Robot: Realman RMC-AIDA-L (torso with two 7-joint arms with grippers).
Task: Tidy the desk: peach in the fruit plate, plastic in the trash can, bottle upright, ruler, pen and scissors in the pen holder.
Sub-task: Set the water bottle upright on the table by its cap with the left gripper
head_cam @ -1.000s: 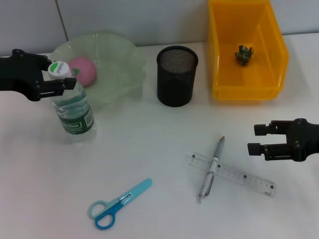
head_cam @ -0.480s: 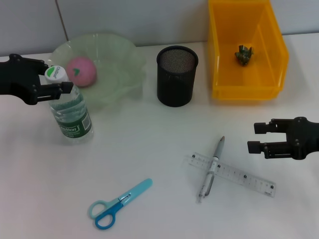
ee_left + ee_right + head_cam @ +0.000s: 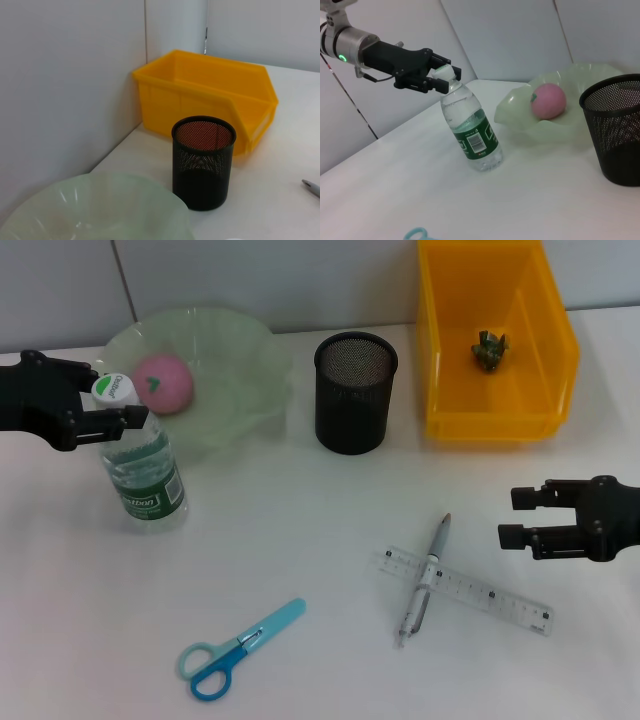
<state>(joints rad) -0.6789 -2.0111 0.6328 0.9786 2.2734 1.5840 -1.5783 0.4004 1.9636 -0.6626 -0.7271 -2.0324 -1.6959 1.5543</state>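
One bottle (image 3: 143,465), upright on the desk (image 3: 300,530) just in front of the fruit plate (image 3: 230,370), cap between the fingers of the left gripper (image 3: 118,405), which sit close at the neck; firm clamping not discernible. One peach (image 3: 163,382) inside the plate. One crumpled plastic scrap (image 3: 490,350) inside the yellow trash can (image 3: 455,410). One black mesh pen holder (image 3: 355,392) between plate and can. One pen (image 3: 425,580) lying crosswise on one ruler (image 3: 490,595). One pair of scissors (image 3: 235,652) flat near the front edge. Right gripper (image 3: 522,521) beside the ruler, spread apart, holding nothing.
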